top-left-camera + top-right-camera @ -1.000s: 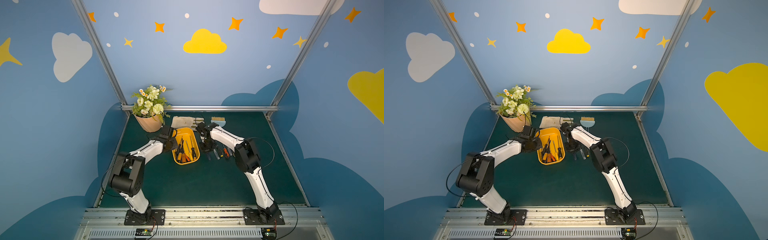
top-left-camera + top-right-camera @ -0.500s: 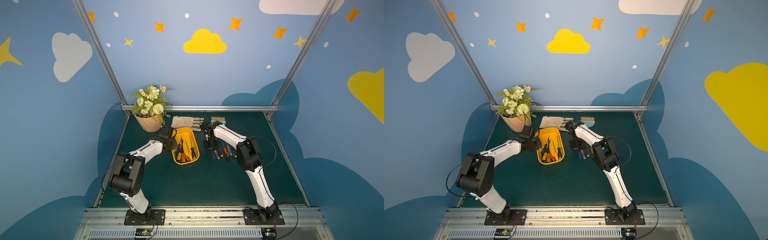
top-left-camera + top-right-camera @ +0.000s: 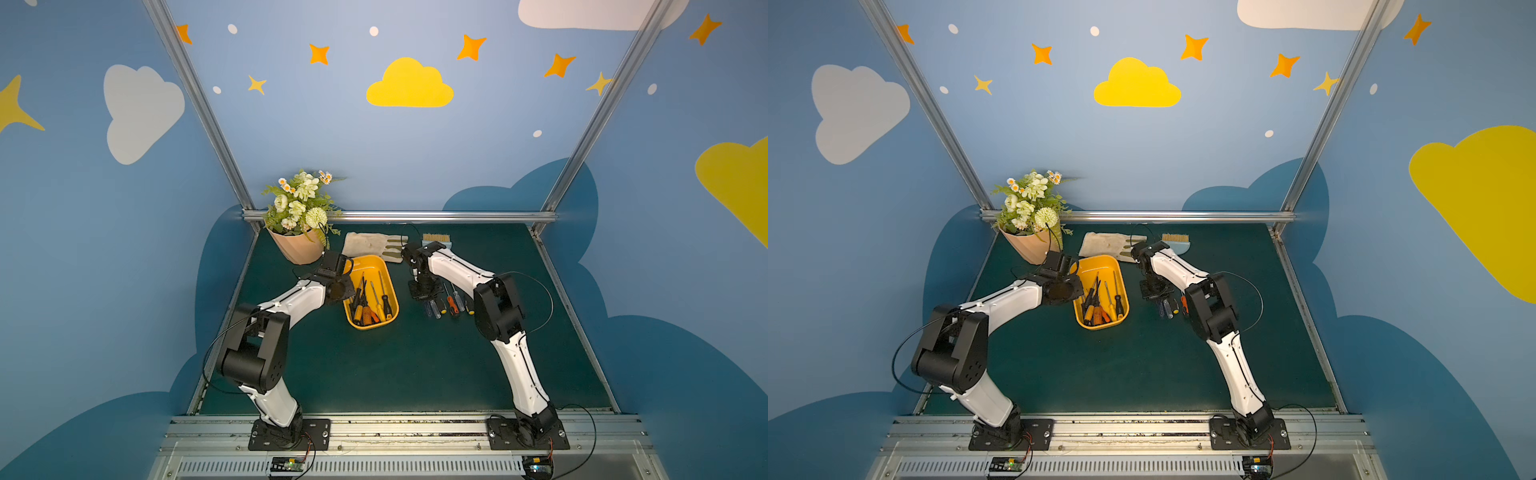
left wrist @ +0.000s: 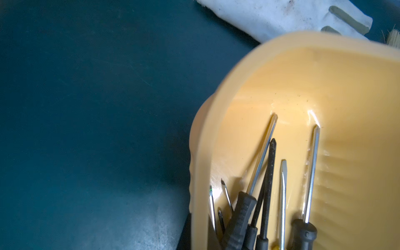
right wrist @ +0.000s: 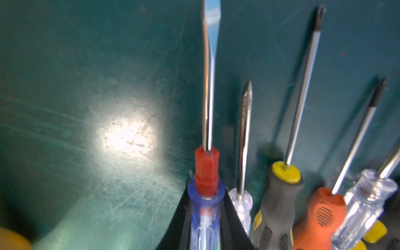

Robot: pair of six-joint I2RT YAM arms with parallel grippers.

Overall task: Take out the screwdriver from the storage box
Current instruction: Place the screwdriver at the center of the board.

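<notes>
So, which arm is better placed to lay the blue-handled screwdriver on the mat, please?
The right: right fingers hold the screwdriver beside the laid-out row, while left fingers clamp the storage box rim.

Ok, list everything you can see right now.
storage box: one, yellow-orange, mat centre
screwdrivers in box: several, black, orange, yellow handles, at near end
screwdrivers on mat: about five, clear, black-yellow, orange handles, right of box
blue-handled screwdriver: one, red collar, gripped beside that row
glove: one, beige, behind box
brush: one, blue, back edge
flower pot: one, peach, back left corner
left hand: one, black, shut, at box's left rim
right hand: one, black, shut on that screwdriver
</notes>
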